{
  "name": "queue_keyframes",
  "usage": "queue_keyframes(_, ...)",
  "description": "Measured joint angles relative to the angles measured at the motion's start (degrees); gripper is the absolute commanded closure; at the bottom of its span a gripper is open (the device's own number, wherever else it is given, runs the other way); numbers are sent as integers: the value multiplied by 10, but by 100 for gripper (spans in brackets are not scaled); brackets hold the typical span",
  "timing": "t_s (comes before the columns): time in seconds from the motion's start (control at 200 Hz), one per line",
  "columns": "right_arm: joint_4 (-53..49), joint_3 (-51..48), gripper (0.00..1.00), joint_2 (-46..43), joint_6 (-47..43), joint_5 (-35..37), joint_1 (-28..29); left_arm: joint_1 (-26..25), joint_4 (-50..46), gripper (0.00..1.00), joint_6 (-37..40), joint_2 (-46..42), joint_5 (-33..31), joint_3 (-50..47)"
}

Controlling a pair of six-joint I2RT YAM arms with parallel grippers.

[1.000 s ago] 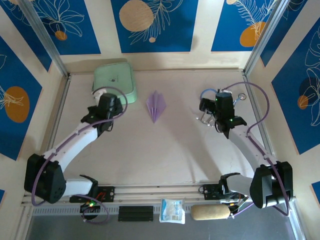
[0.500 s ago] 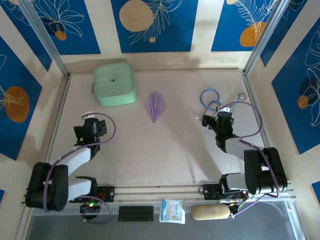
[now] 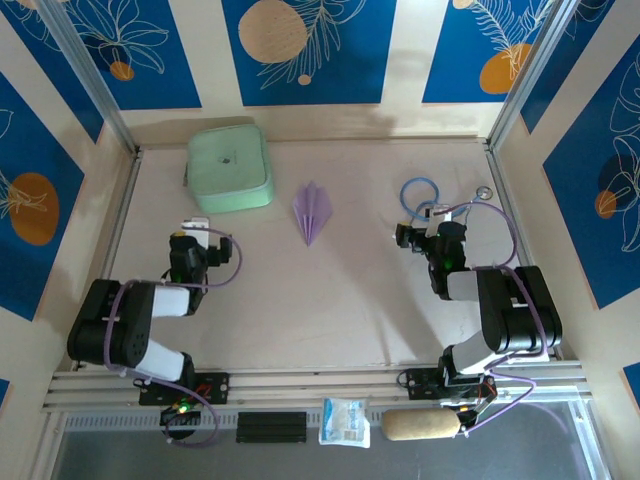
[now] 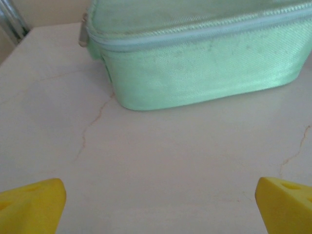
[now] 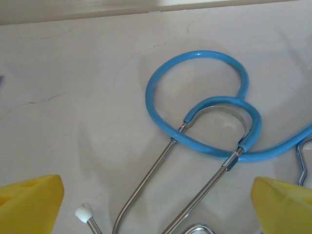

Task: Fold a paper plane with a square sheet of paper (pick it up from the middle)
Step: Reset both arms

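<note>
Folding looks complete: paper plane (image 3: 312,212) lies creased and pointed, midway across the bench (image 3: 330,300), toward its far edge. You have left end effector (image 4: 160,202) and right end effector (image 5: 156,202) spread wide, empty, well apart from it.

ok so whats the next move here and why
Probably just park both arms: the paper plane already lies folded as a pointed dart mid-table, touching nothing, and the left gripper and right gripper are open and empty, well apart from it.
</note>
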Motion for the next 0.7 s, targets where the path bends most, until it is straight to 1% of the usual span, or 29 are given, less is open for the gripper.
queue_keyframes(0.22, 10, 0, 1, 1, 2, -10, -7, 0, 24, 1, 5, 36, 7, 19)
queue_keyframes(0.7, 10, 0, 1, 1, 3, -15, -11, 0, 35, 1, 9, 37, 9, 19)
